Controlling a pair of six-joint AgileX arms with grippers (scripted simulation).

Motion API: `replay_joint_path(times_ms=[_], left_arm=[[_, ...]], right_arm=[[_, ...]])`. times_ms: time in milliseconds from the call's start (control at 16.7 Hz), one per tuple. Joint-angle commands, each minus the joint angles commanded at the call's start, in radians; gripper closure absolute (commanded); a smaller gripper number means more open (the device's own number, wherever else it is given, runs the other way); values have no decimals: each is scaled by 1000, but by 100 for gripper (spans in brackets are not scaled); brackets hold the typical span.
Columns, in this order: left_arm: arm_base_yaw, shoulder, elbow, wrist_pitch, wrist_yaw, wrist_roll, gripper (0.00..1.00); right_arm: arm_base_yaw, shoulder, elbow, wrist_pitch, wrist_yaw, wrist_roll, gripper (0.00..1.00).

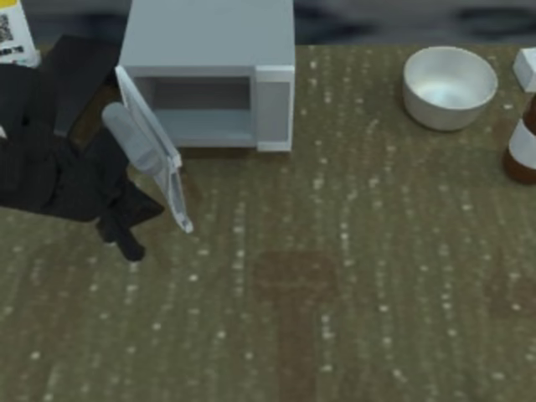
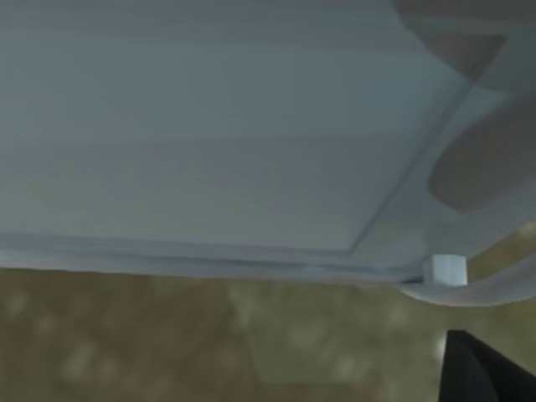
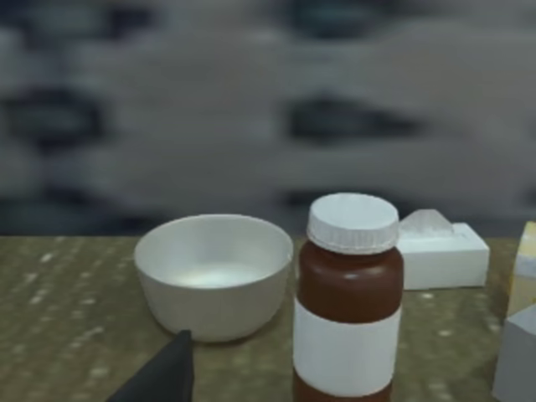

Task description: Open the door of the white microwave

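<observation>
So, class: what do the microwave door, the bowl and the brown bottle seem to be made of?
The door: likely plastic frame with grey window. The bowl: probably glazed ceramic, with a soft sheen. The brown bottle: amber plastic or glass, white ribbed cap.

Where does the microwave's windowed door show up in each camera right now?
Top view: the white-framed door with grey window is swung open at the white microwave's left, by the left gripper.
Left wrist view: it fills most of the frame.
Right wrist view: not in it.
Shared landmark: the olive speckled tabletop.
</observation>
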Motion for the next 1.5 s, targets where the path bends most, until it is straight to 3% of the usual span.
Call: replay_joint_path(times_ms=[300,1080,1500], left_arm=[[0,0,0,0,0,0,100],[0,0,0,0,0,0,2],[0,0,0,0,0,0,0]], right_arm=[[0,0,0,0,0,0,0],[0,0,0,0,0,0,0],[0,0,0,0,0,0,0]])
